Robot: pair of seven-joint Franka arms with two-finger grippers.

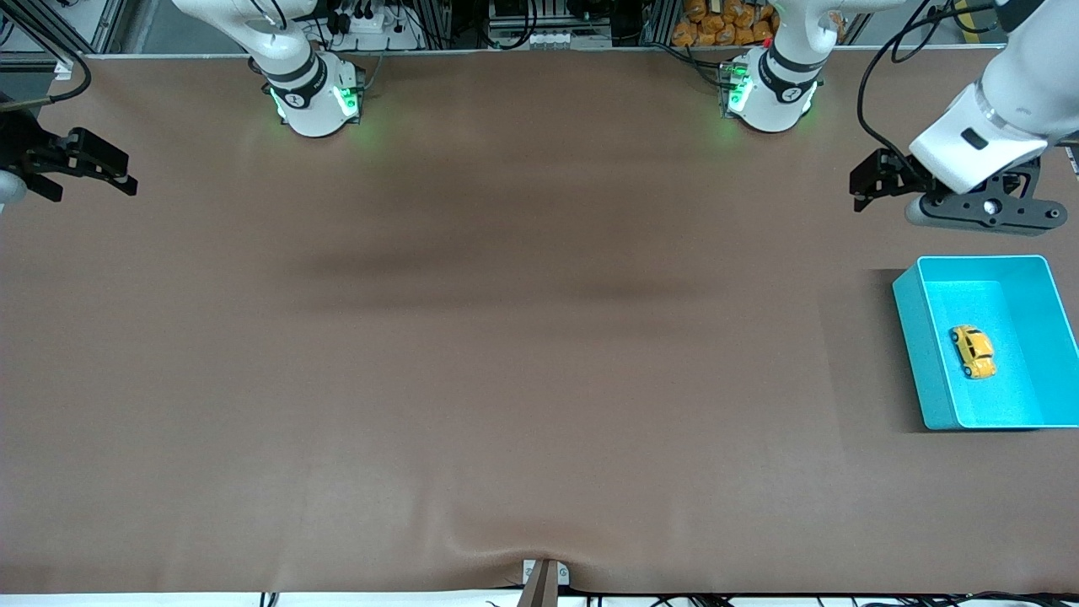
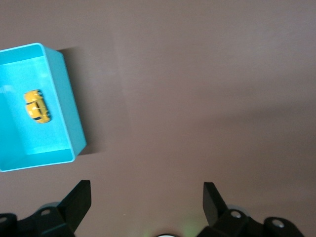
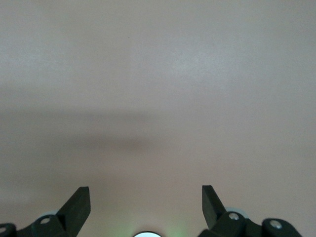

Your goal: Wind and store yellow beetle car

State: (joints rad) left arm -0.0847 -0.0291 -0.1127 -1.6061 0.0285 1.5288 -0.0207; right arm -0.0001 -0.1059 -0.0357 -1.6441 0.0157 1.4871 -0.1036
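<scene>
Resting: yellow beetle car (image 1: 973,351) mid-floor of teal bin (image 1: 920,346) at table's (image 1: 506,337) left-arm end, apparently stored. Left gripper (image 1: 877,181), right gripper (image 1: 88,164) wide open, empty, left still moving away toward its end of table, right parked over table's other end edge, waiting.

Item: small yellow-orange toy beetle car (image 1: 973,351), rounded moulded body, dark windows and dark trim along its sides. Condition: whole, resting upright on its wheels. Pose: lengthwise axis slightly slanted, one end pointing toward the top of the front view, the other toward the bottom. Location: right-hand side of the front view, a little below mid-height; it sits on the floor of an open rectangular teal plastic bin (image 1: 924,354), near the middle, clear of all four walls. In the left wrist view the car (image 2: 37,105) appears at the left edge, inside the same bin (image 2: 69,113).
</scene>
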